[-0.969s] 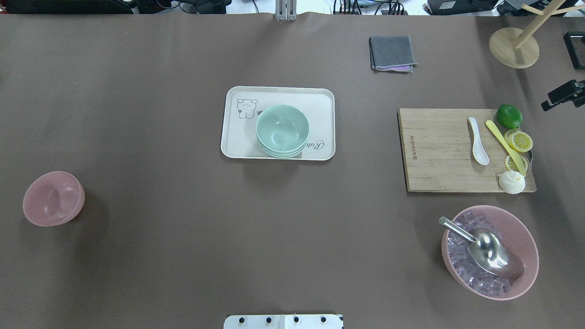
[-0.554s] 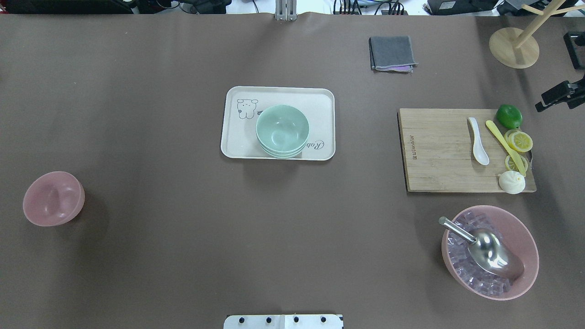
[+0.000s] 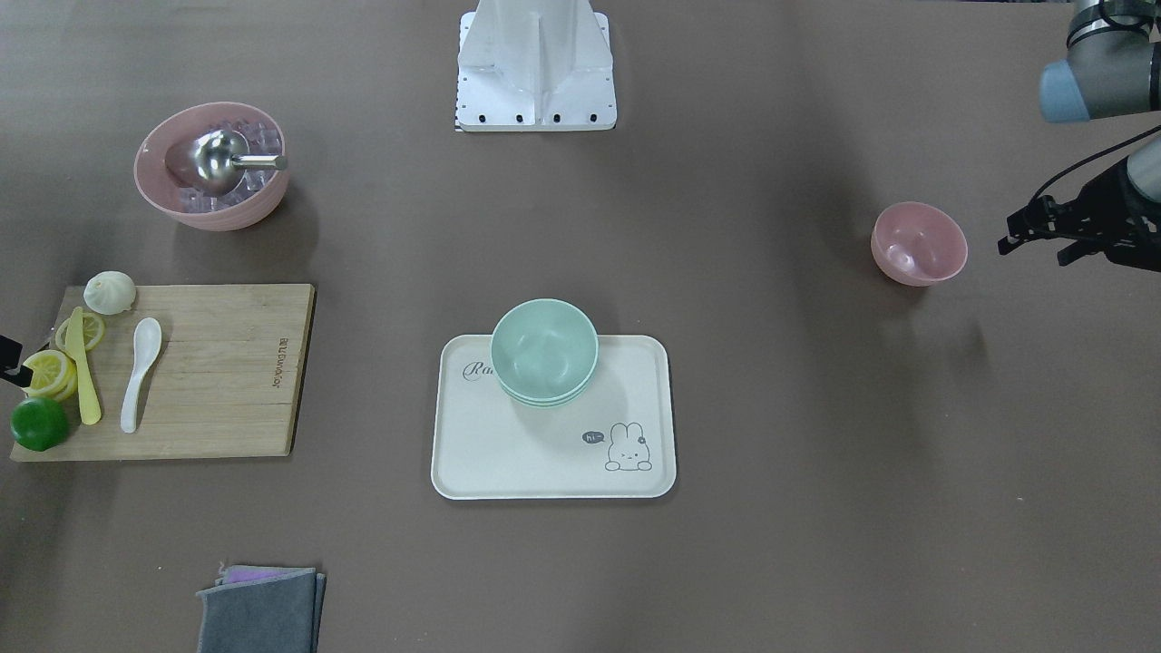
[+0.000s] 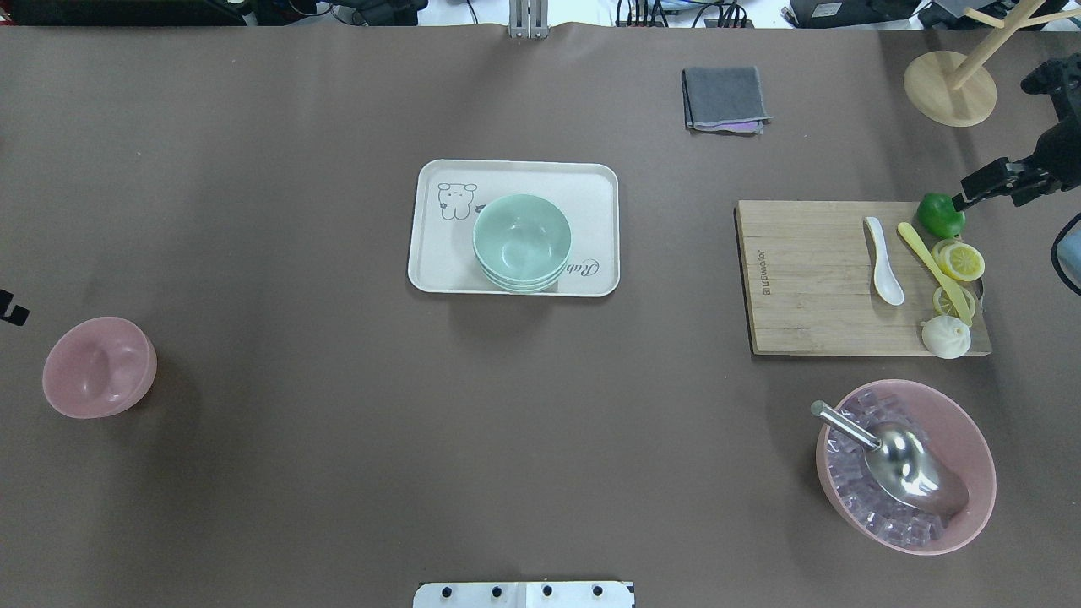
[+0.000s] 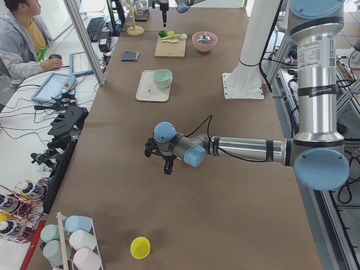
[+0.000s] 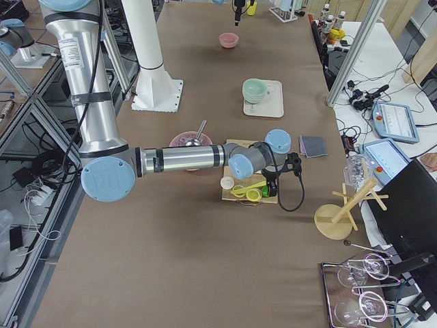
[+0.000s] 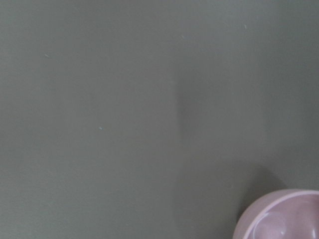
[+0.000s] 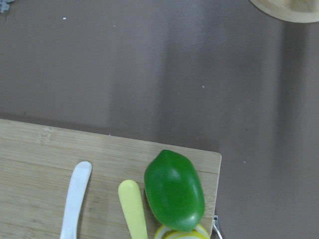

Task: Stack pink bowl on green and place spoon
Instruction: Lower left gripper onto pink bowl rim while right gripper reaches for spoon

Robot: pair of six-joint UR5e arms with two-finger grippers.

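Observation:
The small pink bowl (image 4: 99, 367) stands upright on the table at the left; it also shows in the front view (image 3: 918, 243). A stack of green bowls (image 4: 521, 241) sits on the cream tray (image 4: 439, 262) at the centre. The white spoon (image 4: 882, 260) lies on the wooden cutting board (image 4: 802, 287) at the right. My left gripper (image 3: 1032, 249) is open and empty, a little outward of the pink bowl. My right gripper (image 4: 993, 143) is open and empty, above the board's far right corner by the lime (image 4: 941, 214). The right wrist view shows the spoon handle (image 8: 75, 199) and the lime (image 8: 174, 189).
A large pink bowl of ice cubes (image 4: 971, 439) with a metal scoop (image 4: 916, 469) stands at the front right. A yellow knife (image 4: 929, 266), lemon slices (image 4: 963, 262) and a bun (image 4: 945, 336) lie on the board. A grey cloth (image 4: 725, 99) and a wooden stand (image 4: 950, 88) are at the back.
My right gripper has moved in from the right edge toward the lime at the board's corner. A bit of my left gripper has come into view at the left edge. Bowls and spoon are still.

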